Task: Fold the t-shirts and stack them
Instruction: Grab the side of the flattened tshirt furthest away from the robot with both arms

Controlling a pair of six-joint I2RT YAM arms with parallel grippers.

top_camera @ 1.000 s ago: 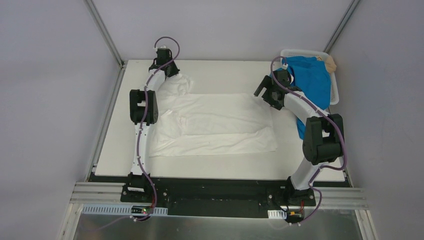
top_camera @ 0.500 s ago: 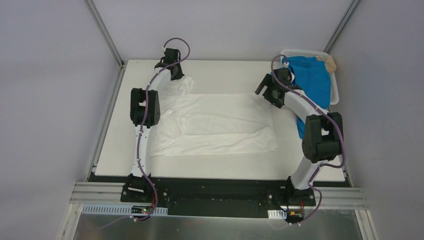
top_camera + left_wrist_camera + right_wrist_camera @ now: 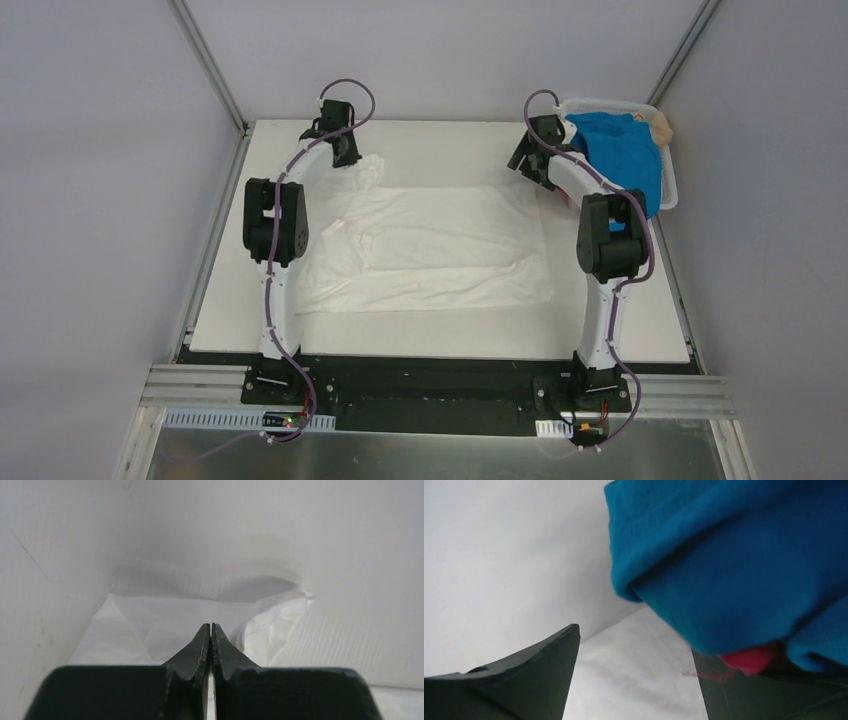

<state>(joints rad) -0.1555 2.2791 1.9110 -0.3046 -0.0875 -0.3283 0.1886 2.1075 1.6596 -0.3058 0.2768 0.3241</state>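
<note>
1. Since a second earlier, the right arm had swung left and farther out, to the far right corner of the white t-shirt (image 3: 440, 245). That brought the right end effector (image 3: 527, 160) just beside the white basket (image 3: 668, 190).
2. Over the same second, the left arm had shifted only slightly near the far left sleeve.
3. The left end effector (image 3: 210, 626) was at that bunched sleeve with its fingers pressed together. Whether any cloth was pinched between them could not be told.
4. The right end effector (image 3: 636, 640) had its fingers well apart. A fold of the blue t-shirt (image 3: 734, 555) hung over the right one, with a bit of magenta-pink cloth (image 3: 749, 659) showing beneath.
5. The white t-shirt lay spread flat across the middle of the worktop (image 3: 440, 335).
6. The blue t-shirt filled the basket and draped over its near rim, and a tan t-shirt (image 3: 660, 125) showed at the far right corner.
</note>
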